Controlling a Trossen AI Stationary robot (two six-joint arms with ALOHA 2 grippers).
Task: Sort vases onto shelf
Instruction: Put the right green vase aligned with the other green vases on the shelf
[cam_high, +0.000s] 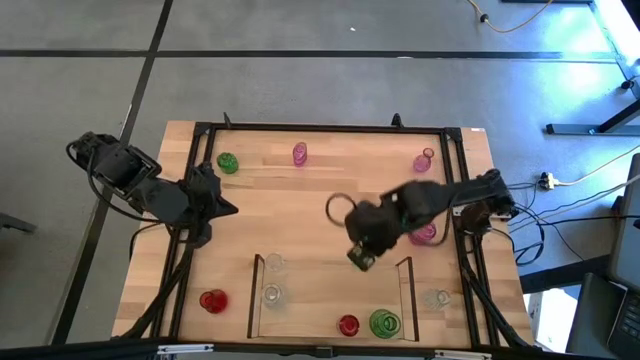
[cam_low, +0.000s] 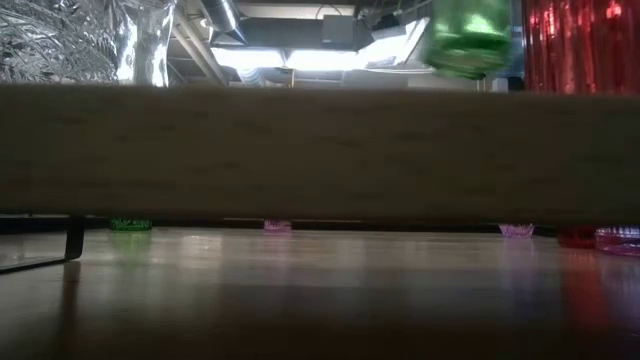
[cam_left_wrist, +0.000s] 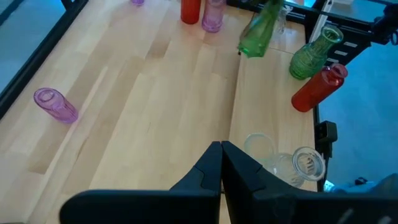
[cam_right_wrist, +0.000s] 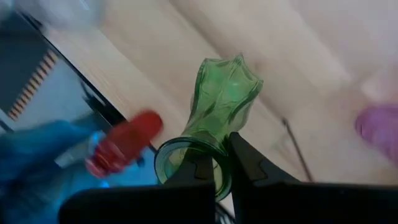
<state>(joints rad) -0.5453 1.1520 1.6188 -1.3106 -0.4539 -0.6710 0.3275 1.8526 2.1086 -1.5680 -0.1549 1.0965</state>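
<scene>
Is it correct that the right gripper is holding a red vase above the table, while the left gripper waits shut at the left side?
Not quite: the vase in the right gripper is green, not red, as the right wrist view shows. The rest holds: it is carried above the table, and the left gripper waits shut at the left side.

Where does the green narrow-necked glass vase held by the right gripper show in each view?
High view: the green narrow-necked glass vase hangs at the right gripper, above the shelf.
Low view: upper right, blurred.
Left wrist view: near the top, tilted.
Right wrist view: centre, rim between the fingers.
Shared landmark: red vase.
</scene>
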